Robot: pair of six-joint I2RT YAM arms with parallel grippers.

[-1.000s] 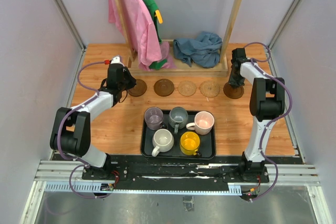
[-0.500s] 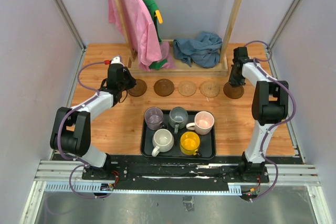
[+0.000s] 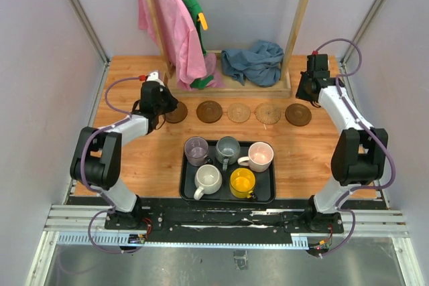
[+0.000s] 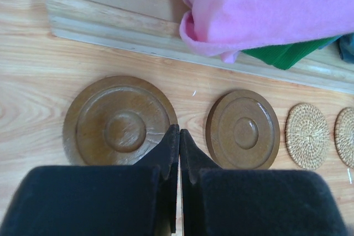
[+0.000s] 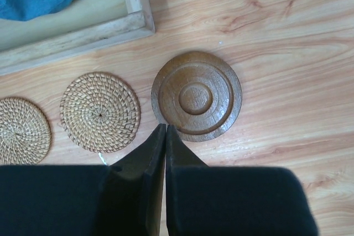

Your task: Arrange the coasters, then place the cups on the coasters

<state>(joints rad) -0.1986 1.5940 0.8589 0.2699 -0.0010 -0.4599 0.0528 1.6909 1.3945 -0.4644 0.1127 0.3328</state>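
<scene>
Five coasters lie in a row across the table: a dark brown coaster (image 3: pixel 177 114) (image 4: pixel 117 121), a second dark one (image 3: pixel 209 111) (image 4: pixel 242 130), two tan woven ones (image 3: pixel 238 112) (image 3: pixel 268 112) (image 5: pixel 100 111), and a third dark one (image 3: pixel 298 114) (image 5: pixel 197 95). Five cups stand in the black tray (image 3: pixel 186 185): purple (image 3: pixel 196 149), grey-blue (image 3: pixel 228 148), pink (image 3: pixel 259 156), cream (image 3: pixel 208 179) and yellow (image 3: pixel 242 182). My left gripper (image 3: pixel 165 106) (image 4: pixel 178 131) is shut and empty, its tips at the right edge of the leftmost coaster. My right gripper (image 3: pixel 310 89) (image 5: pixel 166 126) is shut and empty, hovering by the rightmost coaster.
A wooden clothes rack (image 3: pixel 228 87) stands at the back with a pink garment (image 3: pixel 175 28) and a green one hanging from it. A blue cloth (image 3: pixel 253 61) is heaped on its base. Grey walls close in both sides.
My right gripper has risen off the rightmost dark coaster, leaving the coaster lying in the row. The left arm has shifted only slightly.
</scene>
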